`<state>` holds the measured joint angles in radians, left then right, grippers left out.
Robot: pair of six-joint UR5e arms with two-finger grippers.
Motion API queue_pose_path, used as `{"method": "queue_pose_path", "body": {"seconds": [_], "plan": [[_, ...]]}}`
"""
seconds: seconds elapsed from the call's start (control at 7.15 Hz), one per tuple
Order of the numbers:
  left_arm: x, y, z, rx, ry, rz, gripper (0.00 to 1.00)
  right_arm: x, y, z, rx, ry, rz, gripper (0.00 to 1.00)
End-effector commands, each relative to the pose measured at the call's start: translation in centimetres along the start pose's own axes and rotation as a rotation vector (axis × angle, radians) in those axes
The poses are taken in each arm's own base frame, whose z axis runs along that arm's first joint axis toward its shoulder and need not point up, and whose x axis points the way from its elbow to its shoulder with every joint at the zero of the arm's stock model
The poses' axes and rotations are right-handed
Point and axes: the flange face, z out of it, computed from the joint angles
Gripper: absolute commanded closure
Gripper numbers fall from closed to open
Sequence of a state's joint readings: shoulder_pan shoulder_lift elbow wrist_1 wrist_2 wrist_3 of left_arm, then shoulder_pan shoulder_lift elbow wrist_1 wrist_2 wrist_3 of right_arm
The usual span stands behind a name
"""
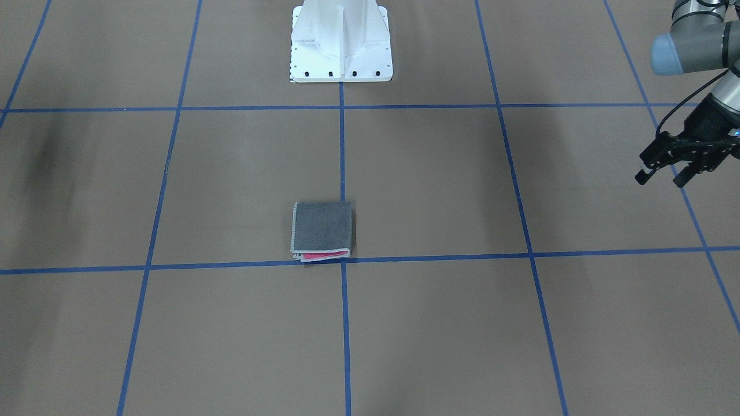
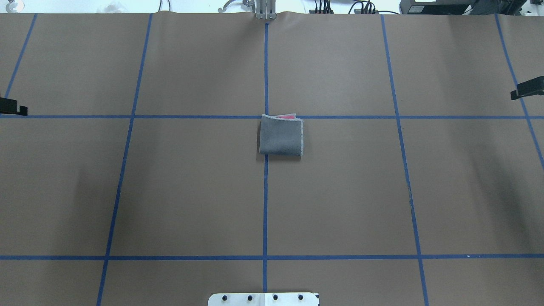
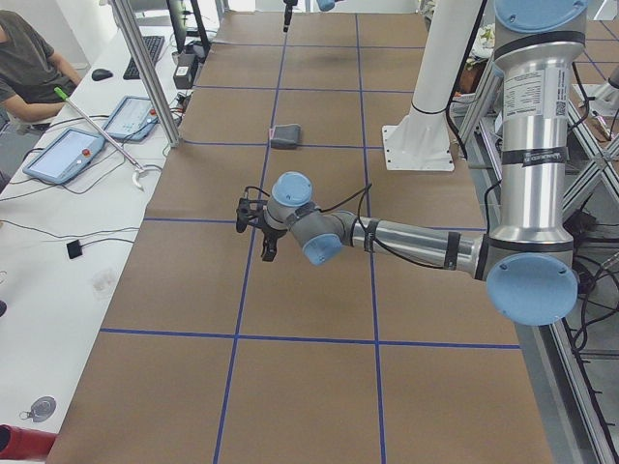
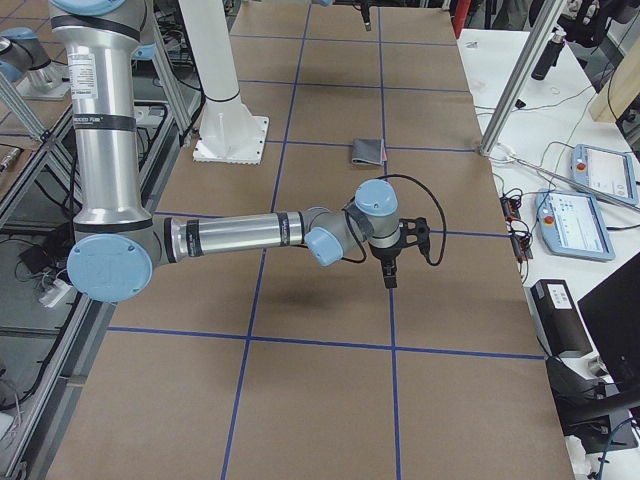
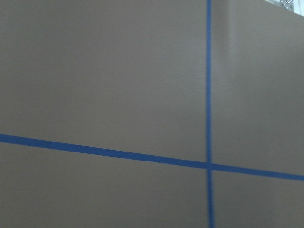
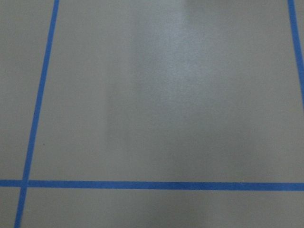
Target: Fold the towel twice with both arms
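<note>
Starting at the left hand (image 1: 659,180): hangs above the bare brown worktop (image 2: 191,191) toward its left end, black fingers parted, gripping nothing. Shows through its wrist camera only brown paper and crossing blue tape lines (image 2: 265,204). Carries on its arm's upright tube a white label (image 3: 535,92), print too small to read.

Moving right, well away from that hand, to the towel (image 2: 280,136): folded into a small thick rectangle, dark grey face up, pink layers peeping out at the edge away from the robot, pale stitched border along the side toward the right hand. Sits flat at a crossing of tape lines, touched by neither hand.

Further right to the right hand (image 4: 390,272): raised over the worktop's other end, well apart from the towel. Holds its fingers open, with only a black sliver at the overhead view's edge.
</note>
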<state>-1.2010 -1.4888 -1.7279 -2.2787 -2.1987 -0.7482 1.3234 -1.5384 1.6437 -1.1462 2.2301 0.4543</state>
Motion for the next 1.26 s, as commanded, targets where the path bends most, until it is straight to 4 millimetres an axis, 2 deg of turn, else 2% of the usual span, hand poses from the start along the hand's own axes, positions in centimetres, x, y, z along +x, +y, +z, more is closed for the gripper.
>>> {"method": "queue_pose_path", "body": {"seconds": [0.0, 0.14, 0.28, 0.42, 0.56, 0.98, 1.12], "plan": [[-6.1, -0.3, -1.6, -0.143, -0.135, 0.158, 0.01, 3.0, -1.0, -1.5, -0.104, 0.053, -0.076, 0.0], [-7.5, -0.6, -2.3, -0.228, -0.122, 0.135, 0.01, 2.9, -0.4, -1.2, -0.155, 0.0, -0.04, 0.0], [-7.9, -0.9, -2.5, -0.267, -0.122, 0.085, 0.01, 3.6, 0.2, -1.4, -0.179, -0.045, -0.007, 0.0], [-8.1, -1.3, -2.6, -0.325, -0.114, 0.009, 0.01, 4.5, 1.1, -0.6, -0.197, -0.035, -0.033, 0.0], [-7.9, -3.8, -4.3, -0.335, -0.116, -0.054, 0.01, 4.9, 1.1, -0.1, -0.209, -0.037, -0.061, 0.0], [-9.4, -3.9, -4.6, -0.355, -0.12, -0.089, 0.01, 4.9, 0.9, 0.2, -0.215, -0.042, -0.061, 0.0], [-10.1, -4.3, -5.7, -0.345, -0.099, -0.126, 0.01, 4.9, 0.7, 0.3, -0.215, -0.042, -0.061, 0.0]]}}
